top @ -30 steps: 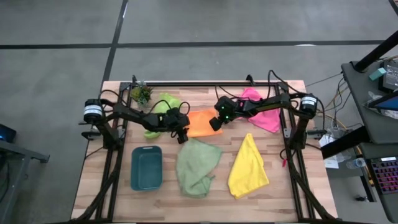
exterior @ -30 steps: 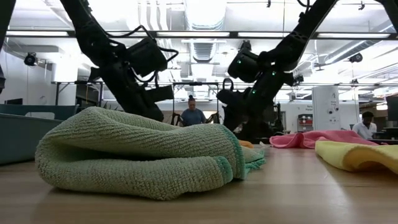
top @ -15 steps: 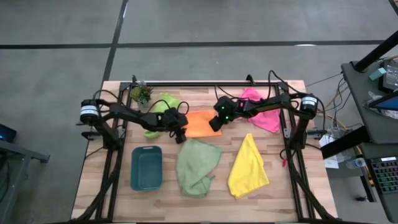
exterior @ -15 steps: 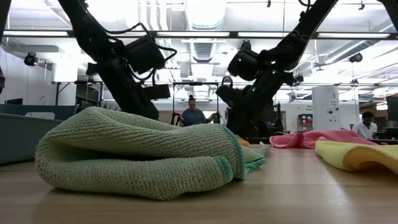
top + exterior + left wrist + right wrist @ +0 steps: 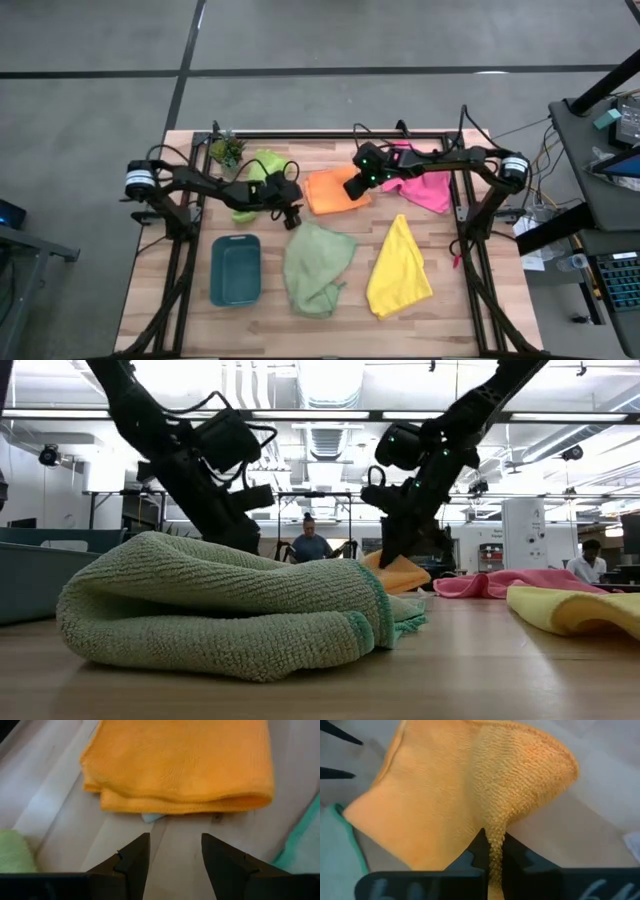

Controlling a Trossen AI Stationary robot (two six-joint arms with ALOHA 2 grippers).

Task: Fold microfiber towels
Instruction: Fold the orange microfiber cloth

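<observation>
A: Where's the soft orange towel (image 5: 331,190)?

B: Near the middle of the wooden worktop (image 5: 470,300), toward the back. The right tool (image 5: 352,189) is pinched tight on its right edge and holds that edge up off the wood. In the right wrist view a bit of orange cloth is squeezed btwn the two dark fingers (image 5: 479,851).

A: And the left tool (image 5: 292,215)?

B: Just beside the orange towel's left side, low over the wood. Its fingers (image 5: 131,857) are a little apart w/ nothing btwn them. The folded edge of the orange towel lies just in front of them, not touching.

A: The other towels?

B: The fluffy lime green towel (image 5: 262,172) sits bunched at the back left, partly under the left arm. The soft pink towel (image 5: 428,190) is at the back right, under the right arm. The pale sage green towel (image 5: 316,266) lies crumpled at the front, in the middle. It's the big lump close up in the low view. The yellow towel (image 5: 399,269) lies flat to its right, like a long triangle.

A: Anything else on the wood?

B: A teal plastic tray (image 5: 235,268), a rectangle, at the front left. A small green potted plant (image 5: 226,151) in the back left corner. In the low view there's a person (image 5: 308,544) far off in the room behind.
</observation>
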